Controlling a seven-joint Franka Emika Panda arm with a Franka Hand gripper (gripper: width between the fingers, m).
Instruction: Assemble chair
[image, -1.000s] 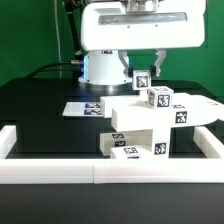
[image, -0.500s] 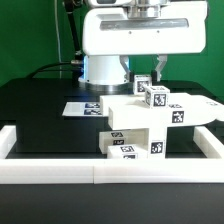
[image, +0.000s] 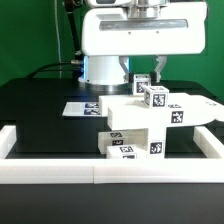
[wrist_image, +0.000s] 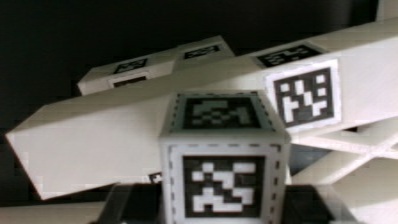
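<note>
Right of centre on the black counter (image: 40, 110), the chair (image: 145, 125) sits as a stack of matte-white blocks, half built and pushed up against the near white rail (image: 100, 172). Its lowest block lies just behind that rail with black-and-white tags facing us, a broad slab sits across the top reaching toward the exterior view's right, and a square post (image: 156, 97) stands up from the slab with tags on its faces.

Above it hangs the arm's big white housing (image: 135, 35), and the tool (image: 145, 78) comes down right over the post. One dark finger (image: 159, 66) shows on each side of the post top in the exterior view. The wrist view looks straight at the post (wrist_image: 222, 155), tags on its end and front face filling the picture, with the chair's slab (wrist_image: 107, 120) angled behind it. The tool's fingers look partly closed about the post, though I cannot tell whether they really grip it.

Farther back, left of the chair, the marker board (image: 85, 106) lies flat on the counter.
</note>
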